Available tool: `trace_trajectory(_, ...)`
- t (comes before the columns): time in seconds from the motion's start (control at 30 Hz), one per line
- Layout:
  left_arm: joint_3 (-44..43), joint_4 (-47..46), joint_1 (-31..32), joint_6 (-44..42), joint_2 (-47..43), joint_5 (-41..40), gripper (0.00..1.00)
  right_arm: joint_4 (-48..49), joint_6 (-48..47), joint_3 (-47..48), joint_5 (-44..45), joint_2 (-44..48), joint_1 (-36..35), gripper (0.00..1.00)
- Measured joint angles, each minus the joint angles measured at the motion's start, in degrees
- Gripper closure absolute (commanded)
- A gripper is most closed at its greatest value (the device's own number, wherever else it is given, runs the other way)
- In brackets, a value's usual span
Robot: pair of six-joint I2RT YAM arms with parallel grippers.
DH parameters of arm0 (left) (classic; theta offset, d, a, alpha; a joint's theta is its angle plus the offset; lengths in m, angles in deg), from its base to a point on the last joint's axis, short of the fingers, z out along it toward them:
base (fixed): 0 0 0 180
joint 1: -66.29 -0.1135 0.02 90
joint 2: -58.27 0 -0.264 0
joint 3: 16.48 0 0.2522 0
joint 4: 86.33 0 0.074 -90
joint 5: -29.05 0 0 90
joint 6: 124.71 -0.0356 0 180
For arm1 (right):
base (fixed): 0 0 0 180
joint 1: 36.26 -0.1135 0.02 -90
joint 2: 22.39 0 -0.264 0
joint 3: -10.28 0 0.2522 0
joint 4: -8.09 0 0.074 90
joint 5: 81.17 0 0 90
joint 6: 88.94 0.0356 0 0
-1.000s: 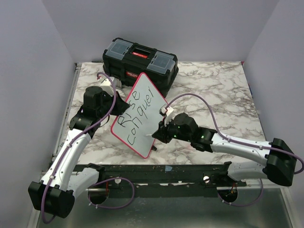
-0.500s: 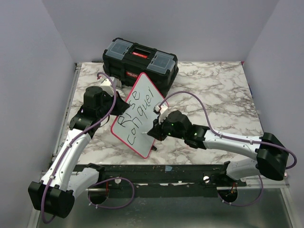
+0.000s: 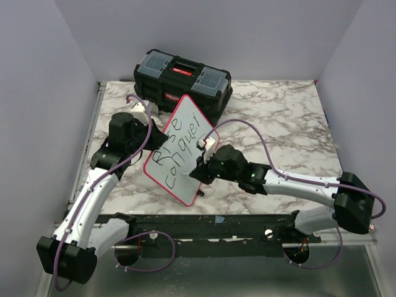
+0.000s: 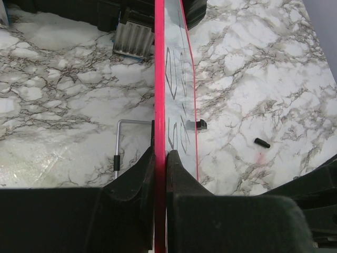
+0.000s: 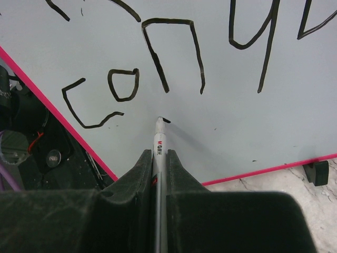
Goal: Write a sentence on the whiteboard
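So far the sentence (image 3: 184, 156) reads "Rise conquer" in two lines on the whiteboard (image 3: 185, 106), which the left gripper (image 4: 160, 155) clamps by its rim, tilted before the toolbox (image 3: 182, 77). The right gripper (image 5: 159, 158), closed on the marker (image 5: 159, 141), sets its tip below them; the third line looks barely begun.

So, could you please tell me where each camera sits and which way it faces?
Top external: fixed above and behind the arms, looking down over the table; the left arm, right arm, whiteboard and toolbox show.
Left wrist: on the left arm, looking along the left pincer, shut on the whiteboard's pink rim, seen edge-on.
Right wrist: on the right arm, looking along the right pincer, shut on the marker, its tip at the whiteboard's face under the writing.
Shared: all three show the whiteboard and its writing.
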Motion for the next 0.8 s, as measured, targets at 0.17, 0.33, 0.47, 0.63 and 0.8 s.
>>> trace_trajectory(0.17,0.0,0.1,0.0,-0.1,0.0,0.0,1.0,0.0,0.0,0.0,0.0,0.0,-0.9,0.99)
trace_trajectory(0.33,0.0,0.1,0.0,-0.1,0.0,-0.1,1.0,0.0,0.0,0.0,0.1,0.0,-1.6,0.99)
trace_trajectory(0.47,0.0,0.1,0.0,-0.2,0.0,-0.2,1.0,0.0,0.0,0.0,0.2,0.0,-1.7,0.99)
trace_trajectory(0.63,0.0,0.1,0.0,-0.2,0.0,-0.2,1.0,0.6,0.0,-0.5,0.5,0.0,-1.8,0.99)
trace_trajectory(0.8,0.0,0.2,0.0,-0.2,0.0,-0.3,1.0,0.8,0.1,-1.6,1.2,0.2,-2.0,0.99)
